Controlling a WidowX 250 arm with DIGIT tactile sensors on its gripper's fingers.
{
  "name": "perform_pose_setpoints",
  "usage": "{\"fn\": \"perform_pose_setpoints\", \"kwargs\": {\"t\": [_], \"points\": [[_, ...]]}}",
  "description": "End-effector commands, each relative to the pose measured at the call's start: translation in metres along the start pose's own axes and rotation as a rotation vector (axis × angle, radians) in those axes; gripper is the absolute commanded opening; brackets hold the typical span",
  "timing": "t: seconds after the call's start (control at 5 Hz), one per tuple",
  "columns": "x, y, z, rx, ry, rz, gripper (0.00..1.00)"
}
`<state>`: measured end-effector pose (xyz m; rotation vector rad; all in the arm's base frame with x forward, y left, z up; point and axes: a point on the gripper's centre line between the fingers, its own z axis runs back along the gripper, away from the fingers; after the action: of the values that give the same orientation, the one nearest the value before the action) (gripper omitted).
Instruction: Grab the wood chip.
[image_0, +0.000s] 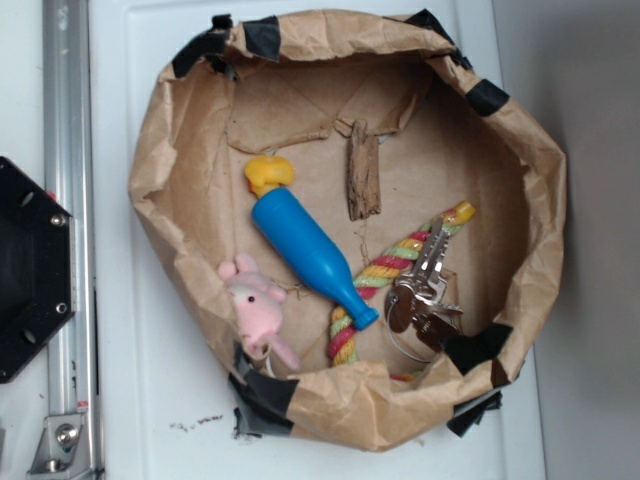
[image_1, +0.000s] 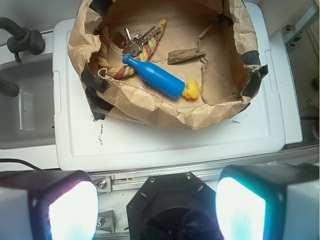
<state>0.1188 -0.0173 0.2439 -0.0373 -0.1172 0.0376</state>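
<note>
A: Where does the wood chip (image_0: 363, 172) lie?

B: On the floor of the brown paper nest (image_0: 160, 150), toward its far side in the exterior view. It lies flat, grain lengthwise, alone, just beside a torn paper flap (image_0: 280, 110).

A: What is nearest it?

B: The blue bottle toy (image_0: 310, 252), a little apart, its yellow duck cap (image_0: 268, 174) at the chip's level. Further off, a rope toy (image_0: 400, 262) with a bunch of keys (image_0: 425, 285) on it, and a pink plush pig (image_0: 255, 305) against the nest wall.

A: And the gripper (image_1: 157, 212)?

B: The wrist view shows two glowing finger pads (image_1: 72, 210) at the bottom edge, spread wide, nothing between them. It hangs above the black base, well apart from the nest on the white tray (image_1: 150, 145).
</note>
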Motion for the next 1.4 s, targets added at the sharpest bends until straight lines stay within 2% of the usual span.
{"fn": "perform_pose_setpoints", "kwargs": {"t": [0.0, 0.4, 0.6, 1.2], "points": [[0.0, 0.0, 0.0, 0.0, 0.0, 0.0, 1.0], [0.093, 0.042, -0.059, 0.028, 0.033, 0.183, 1.0], [0.135, 0.051, -0.086, 0.063, -0.118, 0.426, 1.0], [0.135, 0.051, -0.086, 0.063, -0.118, 0.426, 1.0]]}}
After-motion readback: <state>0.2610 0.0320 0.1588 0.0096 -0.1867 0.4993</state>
